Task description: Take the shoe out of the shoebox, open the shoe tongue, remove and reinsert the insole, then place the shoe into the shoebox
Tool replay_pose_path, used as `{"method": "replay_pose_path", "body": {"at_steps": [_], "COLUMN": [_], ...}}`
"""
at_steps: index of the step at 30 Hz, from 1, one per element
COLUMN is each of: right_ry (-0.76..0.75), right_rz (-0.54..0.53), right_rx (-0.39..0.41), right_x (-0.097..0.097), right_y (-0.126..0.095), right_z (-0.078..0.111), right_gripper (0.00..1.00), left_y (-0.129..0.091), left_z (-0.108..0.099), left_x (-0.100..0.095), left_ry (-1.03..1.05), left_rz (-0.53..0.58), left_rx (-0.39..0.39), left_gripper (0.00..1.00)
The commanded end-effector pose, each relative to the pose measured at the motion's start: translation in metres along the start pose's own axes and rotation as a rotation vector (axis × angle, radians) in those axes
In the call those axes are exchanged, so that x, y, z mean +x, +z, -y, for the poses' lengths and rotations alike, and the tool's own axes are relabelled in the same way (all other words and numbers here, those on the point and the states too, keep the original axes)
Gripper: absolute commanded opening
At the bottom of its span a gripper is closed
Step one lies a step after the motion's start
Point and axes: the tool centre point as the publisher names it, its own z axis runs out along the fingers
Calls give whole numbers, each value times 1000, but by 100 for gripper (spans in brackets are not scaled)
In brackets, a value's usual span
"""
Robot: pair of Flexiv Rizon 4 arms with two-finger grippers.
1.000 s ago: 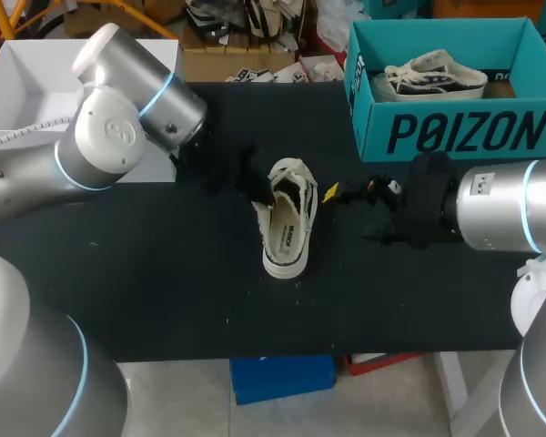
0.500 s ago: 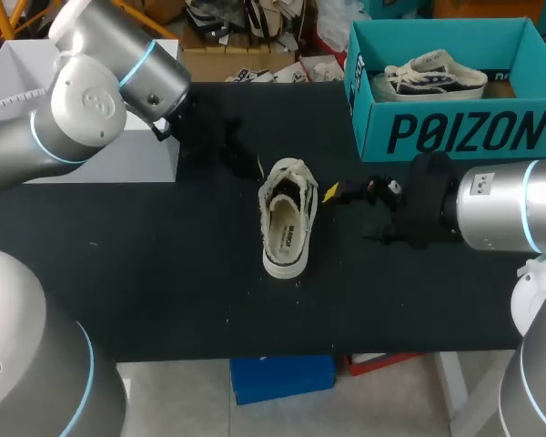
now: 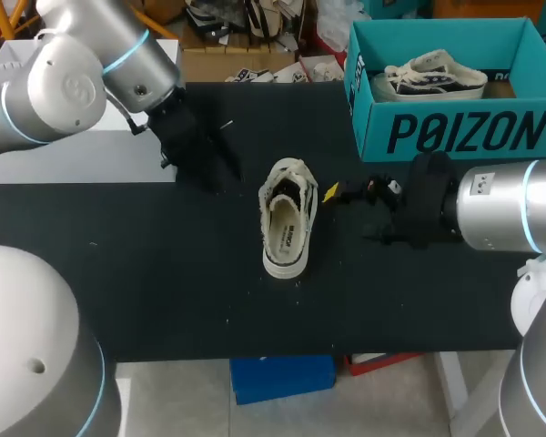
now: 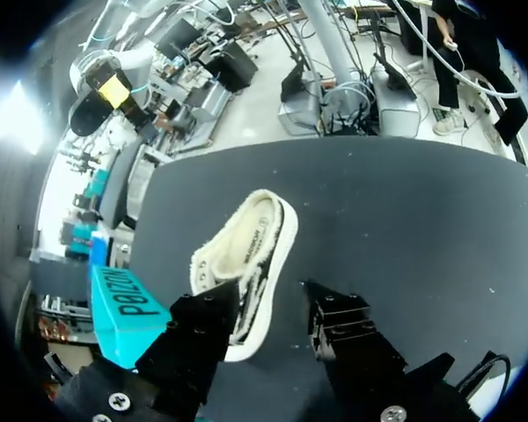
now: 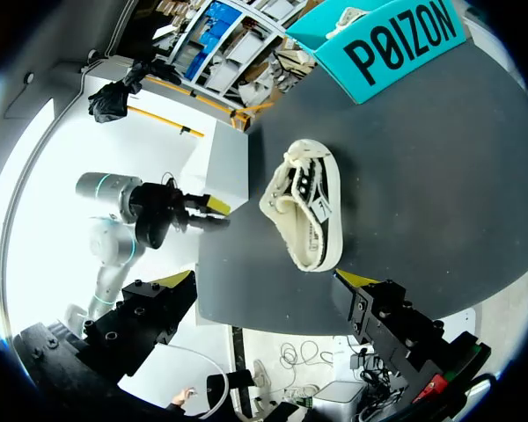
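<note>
A cream shoe [image 3: 287, 218] with a black-striped sole lies upright in the middle of the black table [image 3: 164, 273], its laced end toward the back and its insole showing inside. My left gripper [image 3: 220, 159] hovers to the shoe's back left, clear of it. In the left wrist view that gripper [image 4: 273, 321] is open with nothing in it, and the shoe [image 4: 246, 264] lies just ahead of it. My right gripper [image 3: 346, 193] stays open just right of the shoe, one yellow tip close to its laced end. The teal shoebox [image 3: 455, 137] stands at the back right.
A second cream shoe [image 3: 432, 77] lies inside the shoebox. A white box [image 3: 82, 159] sits at the table's back left, beside the left arm. The right wrist view shows the shoe [image 5: 308, 211] ahead of the right gripper [image 5: 264, 286].
My left gripper has let go at the shoe's laced end, opened, and drawn back and to the left. The shoe and the right arm have stayed put.
</note>
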Motion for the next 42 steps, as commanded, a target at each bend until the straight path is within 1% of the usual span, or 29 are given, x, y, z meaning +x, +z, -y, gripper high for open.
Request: {"method": "replay_pose_path", "body": {"at_steps": [1, 20, 22, 24, 25, 26, 28, 29, 31, 33, 36, 39, 42], "right_ry": [-1, -1, -1, -1, -1, -1, -1, -1, -1, -1, -1, -1, -1], "right_rz": [-5, -5, -5, -5, -5, -5, -5, -5, -5, -5, -5, -5, -5], "right_rx": [7, 7, 7, 7, 7, 7, 7, 7, 7, 7, 7, 7, 7], "right_x": [-2, -2, -2, -2, -2, -2, -2, -2, -2, -2, -2, -2, -2], "right_y": [-4, -4, -4, -4, -4, -4, -4, -4, -4, -4, -4, -4, -4], "right_z": [-1, -1, -1, -1, -1, -1, -1, -1, -1, -1, -1, -1, -1], "right_gripper": [100, 100, 100, 100, 100, 100, 100, 100, 100, 100, 100, 100, 100], "left_y": [-20, -20, -11, -5, -3, -3, -1, -1, 1, 3, 8, 13, 16], "left_z": [17, 17, 11, 5, 2, 0, -2, -4, -7, -9, -12, -18, -26], "left_x": [11, 11, 10, 8, 7, 7, 6, 6, 4, 4, 3, 1, -2], "left_ry": [-28, -28, -137, -253, -289, -274, -285, -290, -249, -172, -75, 5, 60], "left_rz": [-135, -135, -150, -166, -165, -159, -164, -160, -156, -140, -127, -136, -147], "left_rx": [-48, -48, -93, -157, -176, -206, -223, -247, -296, -324, -300, -299, -269], "left_gripper": [100, 100, 100, 100, 100, 100, 100, 100, 100, 100, 100, 100, 100]}}
